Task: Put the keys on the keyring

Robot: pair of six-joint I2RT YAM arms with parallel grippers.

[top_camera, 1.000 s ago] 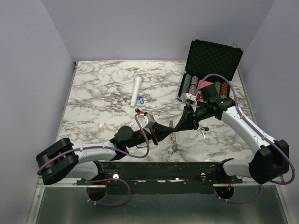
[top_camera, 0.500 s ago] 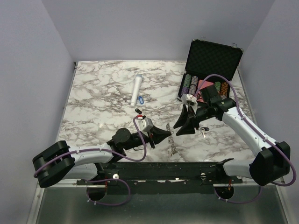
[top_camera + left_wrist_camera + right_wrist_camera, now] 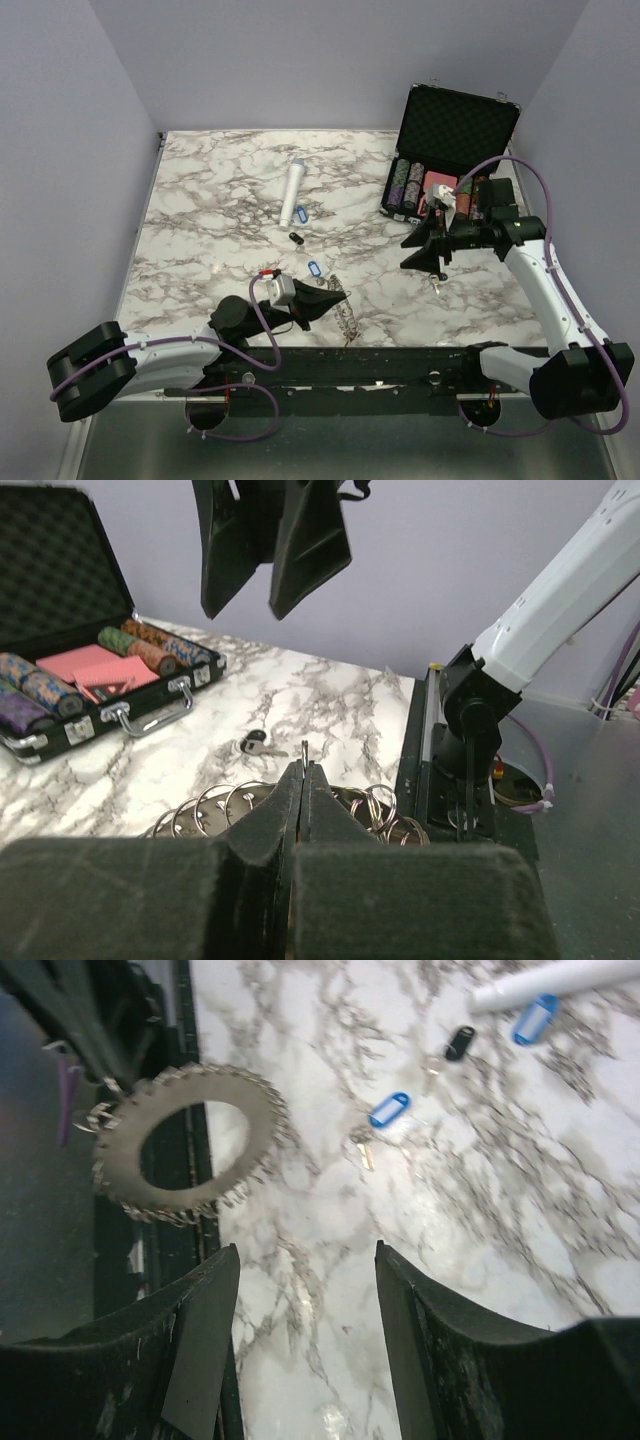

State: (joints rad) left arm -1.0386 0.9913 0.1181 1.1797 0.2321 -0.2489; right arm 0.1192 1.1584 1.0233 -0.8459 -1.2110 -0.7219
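My left gripper [image 3: 332,297] is shut on the rim of the keyring [image 3: 347,319], a grey toothed ring with small split rings, held on edge near the table's front. In the left wrist view one thin split ring pokes up between my shut fingertips [image 3: 303,767], and the keyring [image 3: 225,805] spreads out behind them. My right gripper [image 3: 424,256] hangs open and holds nothing. A small key [image 3: 436,284] lies under it. Keys with blue tags [image 3: 316,270] [image 3: 301,212] and a black tag [image 3: 295,237] lie on the marble. The right wrist view shows the keyring [image 3: 255,1150] and the nearer blue key [image 3: 388,1110].
An open black case of poker chips [image 3: 445,150] stands at the back right. A white cylinder [image 3: 293,190] lies mid-table beside a blue tag. The black rail [image 3: 350,362] runs along the near edge just below the keyring.
My right gripper opened and drew back to the right. My left arm pulled toward the near edge with the keyring. A blue-tagged key now shows on the marble behind it.
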